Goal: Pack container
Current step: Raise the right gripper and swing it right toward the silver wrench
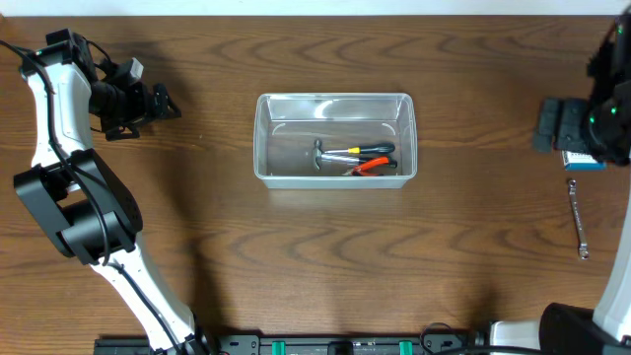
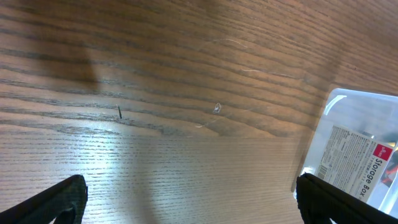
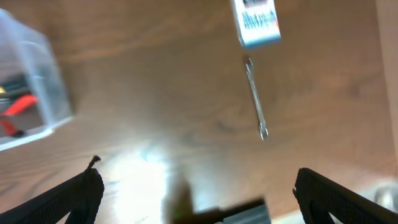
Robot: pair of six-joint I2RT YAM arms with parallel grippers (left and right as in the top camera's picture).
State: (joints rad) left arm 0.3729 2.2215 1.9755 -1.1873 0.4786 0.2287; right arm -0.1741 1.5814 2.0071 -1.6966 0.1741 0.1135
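Both left gripper (image 1: 158, 103) and right gripper (image 1: 548, 124) are hovering empty, fingers (image 2: 59, 200) apart; a wrench (image 1: 578, 219) right of the container (image 1: 335, 97) is seemingly awaiting packing.

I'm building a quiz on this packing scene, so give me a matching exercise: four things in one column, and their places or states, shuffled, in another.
1 container
2 wrench
3 blue-and-white box
4 left tool

a lying loose on the table, right side
b open, nothing between its fingers
c mid-table, hand tools inside
d partly under the right arm

Pairs: 1-c, 2-a, 3-d, 4-b
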